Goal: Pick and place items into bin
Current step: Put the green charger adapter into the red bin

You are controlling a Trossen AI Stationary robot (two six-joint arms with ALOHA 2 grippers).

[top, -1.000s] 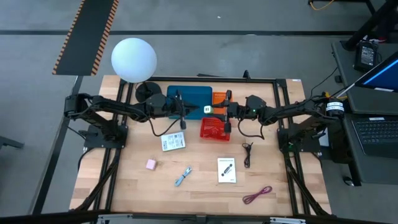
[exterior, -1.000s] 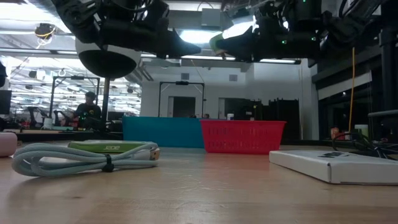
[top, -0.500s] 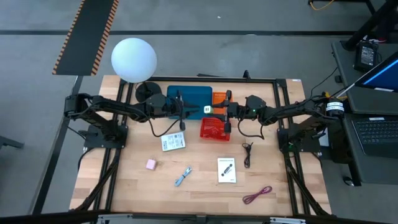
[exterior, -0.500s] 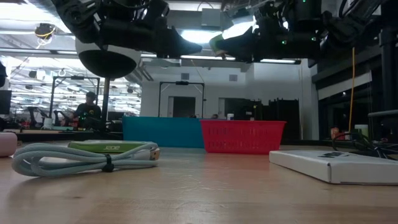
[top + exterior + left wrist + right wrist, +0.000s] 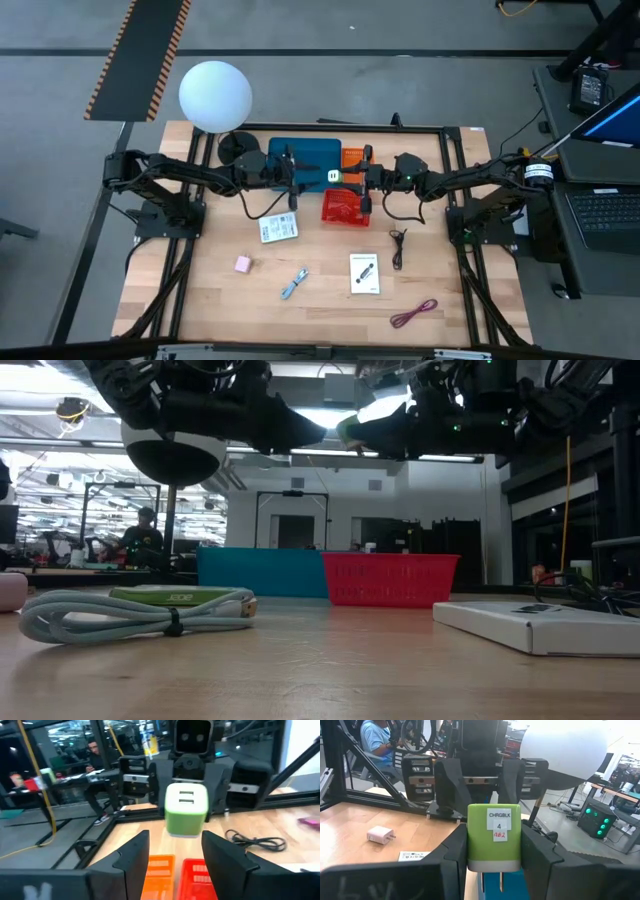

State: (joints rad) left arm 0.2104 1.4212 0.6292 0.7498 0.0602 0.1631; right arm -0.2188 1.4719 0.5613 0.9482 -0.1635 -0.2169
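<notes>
A green and white charger block (image 5: 493, 837) hangs in the air above the red basket (image 5: 345, 206), between my two grippers, which meet tip to tip. My right gripper (image 5: 352, 178) is shut on it. My left gripper (image 5: 174, 836) is open; its fingers (image 5: 449, 780) stop just short of the block's far end without touching it. On the table lie two white cards (image 5: 278, 228) (image 5: 364, 273), a pink cube (image 5: 242, 264), a blue-grey cable (image 5: 294, 284), a black cable (image 5: 398, 245) and a maroon cable (image 5: 414, 313). My right gripper pinches the block's two green sides (image 5: 470, 845) between its two fingers (image 5: 536, 854). The fingers come level from the table's right. The block is lifted clear of the bins, labelled face toward my wrist, its two metal prongs (image 5: 483, 884) sticking out of its white end.
A teal bin (image 5: 305, 153) and a small orange bin (image 5: 352, 156) stand behind the red basket. The white globe lamp (image 5: 215, 95) on its black base sits at the far left. People sit at desks beyond the table (image 5: 372, 737).
My left gripper has opened just short of the charger block, which stays in my right gripper at the same height. Neither arm has moved away.
</notes>
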